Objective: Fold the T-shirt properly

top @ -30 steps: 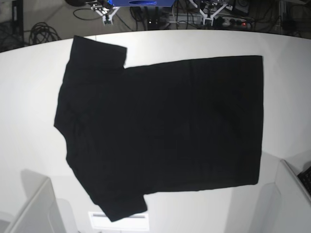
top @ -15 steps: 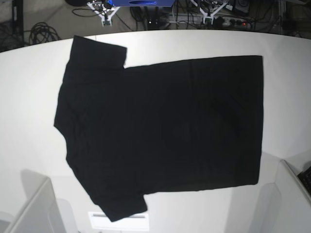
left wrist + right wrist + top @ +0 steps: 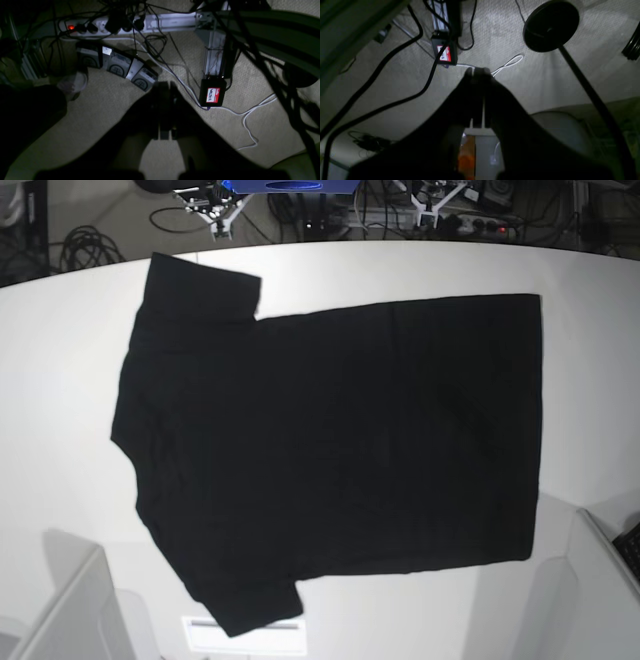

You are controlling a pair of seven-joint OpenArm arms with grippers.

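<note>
A black T-shirt (image 3: 330, 450) lies flat and unfolded on a white table (image 3: 60, 380), unmoved since a second ago; both grippers (image 3: 165, 86) (image 3: 478, 71), seemingly closed and empty, hang beyond the table, so folding has not begun

A robotics lab or research workspace is showing here. A wide white surface (image 3: 70, 360) is sitting above a beige carpeted floor (image 3: 105, 120) that is carrying tangles of black cables (image 3: 395, 82). A white power strip (image 3: 100, 25) with a glowing red switch is lying beside several grey power supply boxes (image 3: 117, 66). Aluminium framing (image 3: 212, 50) is standing on the carpet, with a small black box bearing a red label (image 3: 213, 93) at its foot. A black round stand base (image 3: 550, 25) is resting nearby.
</note>
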